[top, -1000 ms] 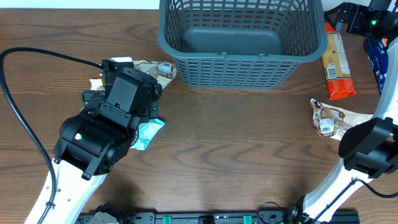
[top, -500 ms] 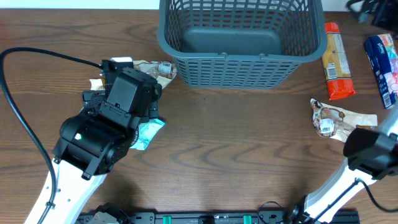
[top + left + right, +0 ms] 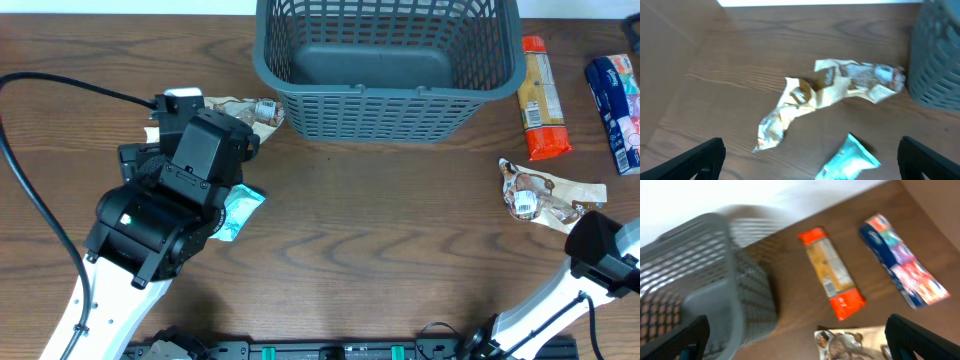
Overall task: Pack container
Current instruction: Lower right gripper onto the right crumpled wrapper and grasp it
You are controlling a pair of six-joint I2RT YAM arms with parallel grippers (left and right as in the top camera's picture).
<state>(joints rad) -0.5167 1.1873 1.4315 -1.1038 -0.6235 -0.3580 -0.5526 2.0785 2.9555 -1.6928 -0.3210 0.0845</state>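
Right arm point(image 3: 598, 250) has pulled back from the container point(image 3: 385, 110); left fingers point(image 3: 695, 160) and right fingers point(image 3: 680, 335) spread wide, empty

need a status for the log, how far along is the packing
Done: nothing, the container is empty. In hand: nothing; the left gripper and right gripper are open, the left near a crumpled tan packet. Left: all five packets, also the teal packet, orange packet, blue packet, second tan packet.
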